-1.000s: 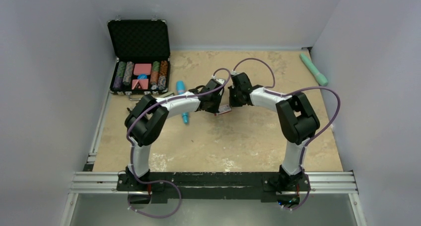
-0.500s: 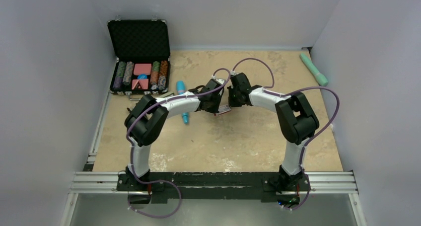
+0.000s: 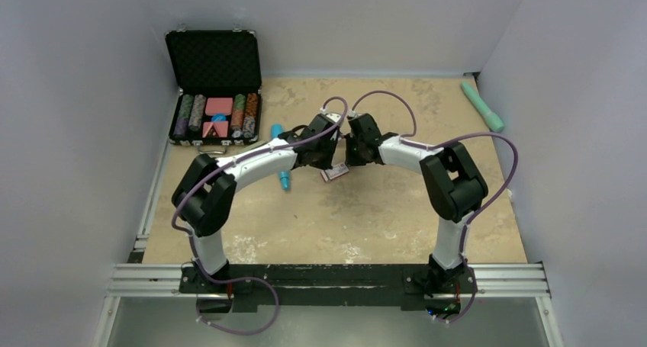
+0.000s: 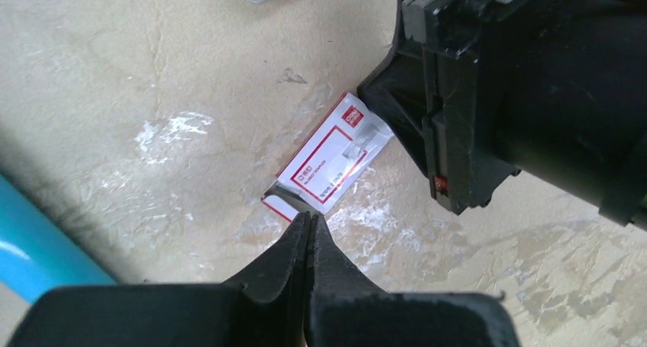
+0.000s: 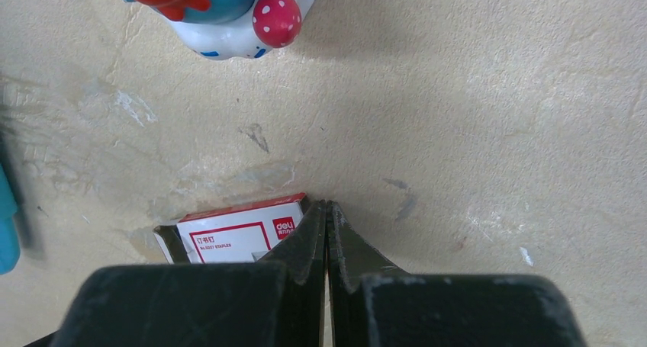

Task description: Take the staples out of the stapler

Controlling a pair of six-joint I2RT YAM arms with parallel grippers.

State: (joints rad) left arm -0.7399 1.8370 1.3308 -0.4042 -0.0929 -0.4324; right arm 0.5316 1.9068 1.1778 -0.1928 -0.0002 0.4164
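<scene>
Right wrist: figurine (image 5: 221,28) beyond closed gripper (image 5: 326,204)

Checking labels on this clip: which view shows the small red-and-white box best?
Left wrist: the box lies nearly whole, printed face up. Right wrist shows only part, the rest hidden behind the right gripper, jaws shut. Top external shows it only as a tiny patch.

White-and-red staples box (image 4: 332,160), small, lying flat
</scene>
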